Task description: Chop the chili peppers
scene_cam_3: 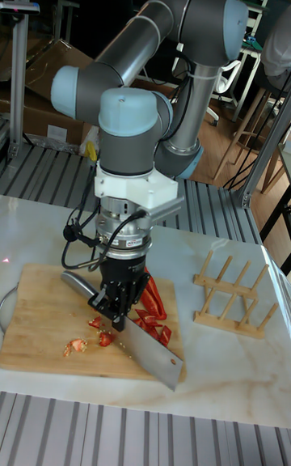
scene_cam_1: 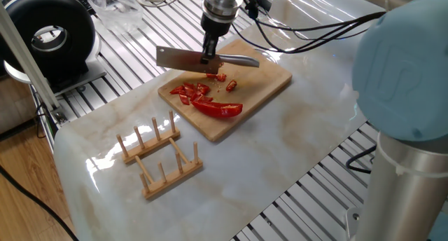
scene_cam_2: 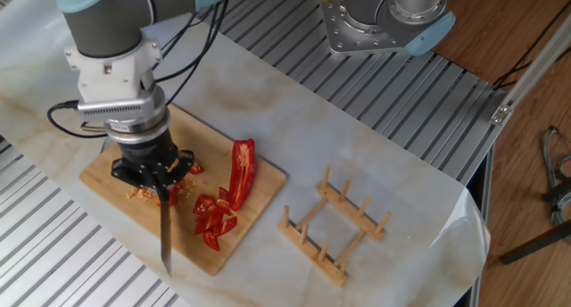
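Gripper (scene_cam_1: 210, 53) closed on a cleaver (scene_cam_1: 183, 57), fingers clamped at the junction of blade and handle; silver handle sticks out to the right in one fixed view, broad flat blade to the left. In the tall fixed view the cleaver (scene_cam_3: 149, 351) slopes down toward the front edge of the cutting board (scene_cam_3: 40, 312), blade edge down, held above the board, not touching it as far as visible. In the other fixed view the blade (scene_cam_2: 165, 231) shows edge-on as a thin line running out past the gripper (scene_cam_2: 159, 179) toward the board's near edge. Chili peppers (scene_cam_1: 208, 97) lie on the wooden cutting board (scene_cam_1: 269, 76): one long uncut half (scene_cam_2: 242, 169) with the cut side up, a cluster of cut pieces (scene_cam_2: 212, 219) just beside it, a few small bits and seeds (scene_cam_2: 138, 194) near the gripper. Board sits on a marble-look table (scene_cam_1: 294, 150). Wooden dish rack (scene_cam_1: 159, 157) stands on the table well apart from the board. Black round device (scene_cam_1: 49, 34) off the table at upper left in one fixed view.
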`<state>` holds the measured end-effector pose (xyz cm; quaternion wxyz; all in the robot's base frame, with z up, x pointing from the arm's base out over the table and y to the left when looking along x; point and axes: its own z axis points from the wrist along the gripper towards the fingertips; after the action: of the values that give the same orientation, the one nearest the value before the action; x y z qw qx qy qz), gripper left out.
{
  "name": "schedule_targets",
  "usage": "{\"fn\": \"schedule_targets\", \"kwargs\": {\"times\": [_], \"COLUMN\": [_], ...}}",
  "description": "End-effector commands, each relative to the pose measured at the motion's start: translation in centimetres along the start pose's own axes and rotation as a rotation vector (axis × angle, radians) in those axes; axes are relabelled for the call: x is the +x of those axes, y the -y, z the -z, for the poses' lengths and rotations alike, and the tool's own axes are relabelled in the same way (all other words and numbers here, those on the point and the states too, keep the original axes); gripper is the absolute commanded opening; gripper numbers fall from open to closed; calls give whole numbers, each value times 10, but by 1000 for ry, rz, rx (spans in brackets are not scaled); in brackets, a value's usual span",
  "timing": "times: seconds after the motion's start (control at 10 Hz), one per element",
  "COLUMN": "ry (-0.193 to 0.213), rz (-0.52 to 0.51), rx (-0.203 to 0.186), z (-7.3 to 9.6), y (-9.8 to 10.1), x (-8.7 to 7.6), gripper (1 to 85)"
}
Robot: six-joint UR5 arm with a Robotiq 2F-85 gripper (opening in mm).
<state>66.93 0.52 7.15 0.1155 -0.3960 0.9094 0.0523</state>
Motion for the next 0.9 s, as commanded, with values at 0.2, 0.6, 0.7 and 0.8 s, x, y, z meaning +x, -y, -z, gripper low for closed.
{"fn": "schedule_targets", "kwargs": {"times": [0.2,0.6,0.7,0.8], "ry": [29,-3,-21,-35], "rz": [-72,-33,-20,-15], "rx": [-55,-40,-22,3], "z": [-2,15,19,21], "y": [-30,-18,-11,-3], "x": [-27,-13,-7,-1], "gripper": [13,13,13,13]}}
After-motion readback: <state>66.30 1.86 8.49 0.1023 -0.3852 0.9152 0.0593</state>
